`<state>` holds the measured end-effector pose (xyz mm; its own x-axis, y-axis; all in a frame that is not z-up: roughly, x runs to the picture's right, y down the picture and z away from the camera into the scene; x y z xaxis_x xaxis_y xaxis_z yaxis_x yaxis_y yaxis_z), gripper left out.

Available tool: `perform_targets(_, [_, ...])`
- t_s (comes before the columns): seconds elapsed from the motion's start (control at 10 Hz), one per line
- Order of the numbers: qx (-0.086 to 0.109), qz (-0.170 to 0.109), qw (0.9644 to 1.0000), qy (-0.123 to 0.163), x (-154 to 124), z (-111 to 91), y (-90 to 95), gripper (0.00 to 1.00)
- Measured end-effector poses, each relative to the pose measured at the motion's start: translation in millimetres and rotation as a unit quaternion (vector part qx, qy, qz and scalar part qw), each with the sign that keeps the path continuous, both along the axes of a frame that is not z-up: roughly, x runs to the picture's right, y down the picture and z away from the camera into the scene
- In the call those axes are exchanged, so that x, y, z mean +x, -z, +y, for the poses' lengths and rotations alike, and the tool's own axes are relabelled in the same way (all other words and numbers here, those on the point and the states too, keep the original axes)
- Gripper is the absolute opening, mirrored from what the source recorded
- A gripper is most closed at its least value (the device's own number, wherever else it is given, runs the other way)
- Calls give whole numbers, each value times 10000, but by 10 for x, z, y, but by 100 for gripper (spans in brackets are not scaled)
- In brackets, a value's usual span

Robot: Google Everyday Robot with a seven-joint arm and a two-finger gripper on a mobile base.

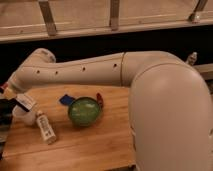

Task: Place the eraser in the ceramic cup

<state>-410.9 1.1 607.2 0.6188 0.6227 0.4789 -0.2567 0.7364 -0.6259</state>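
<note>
My gripper (12,100) is at the far left of the wooden table (90,145), at the end of the long white arm that reaches in from the right. It is shut on the eraser (25,101), a flat pale block with a black edge, held tilted. The eraser hangs right over the rim of the ceramic cup (22,116), a small off-white cup at the table's left edge. Whether the eraser touches the cup I cannot tell. Much of the gripper is dark and cut off by the left edge of the view.
A white labelled tube (46,128) lies just right of the cup. A green bowl (84,111) stands mid-table with a small blue flat piece (66,100) behind it and a red item (100,100) at its right rim. A dark wall runs behind the table.
</note>
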Motion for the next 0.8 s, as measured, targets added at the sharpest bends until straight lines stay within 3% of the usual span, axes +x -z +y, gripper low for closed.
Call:
perform_targets(0.2, [46,-317,9995,86,-158,-27,84,0])
perform_targets(0.4, [23,-566,9984,87,-203,-34,56,0])
perform_targets(0.8, [21,-657,9978,79,-210,-38,46,0])
